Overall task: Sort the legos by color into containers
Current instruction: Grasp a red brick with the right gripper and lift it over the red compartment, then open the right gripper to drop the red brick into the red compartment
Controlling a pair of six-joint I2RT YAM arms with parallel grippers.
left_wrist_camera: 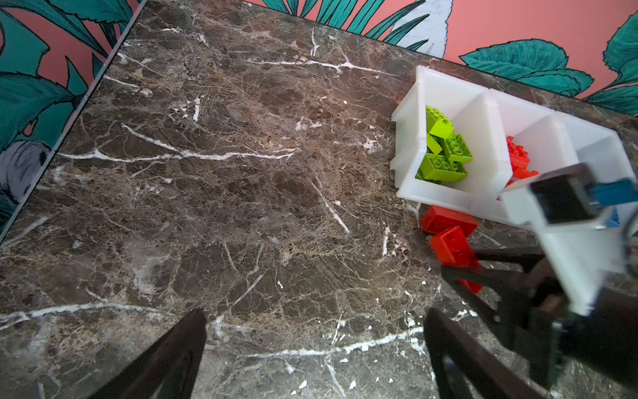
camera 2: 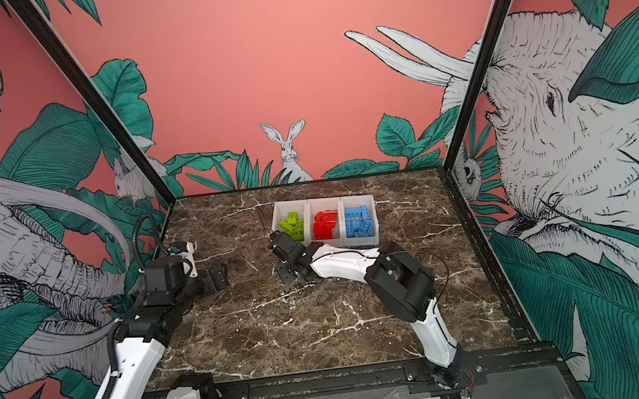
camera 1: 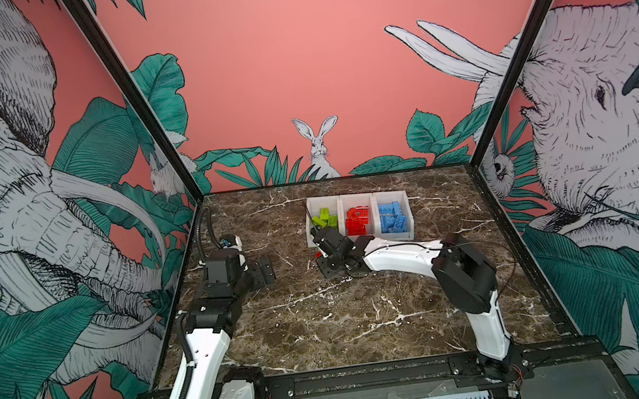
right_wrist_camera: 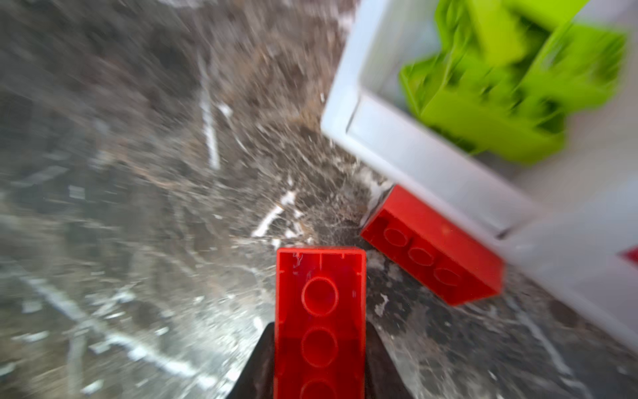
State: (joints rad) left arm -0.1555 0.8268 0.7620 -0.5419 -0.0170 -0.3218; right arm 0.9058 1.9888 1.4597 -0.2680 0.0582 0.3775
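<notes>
The right hand (right_wrist_camera: 319,349) is clamped on a red brick (right_wrist_camera: 320,297). A second red brick (right_wrist_camera: 431,248) lies just ahead of it, against the bins' front wall. I'd raise the held one well clear of that rim, then drop it in the middle bin (camera 1: 356,199) with the other reds. The left hand (camera 1: 265,274) hangs spread apart, well off to the side.
</notes>
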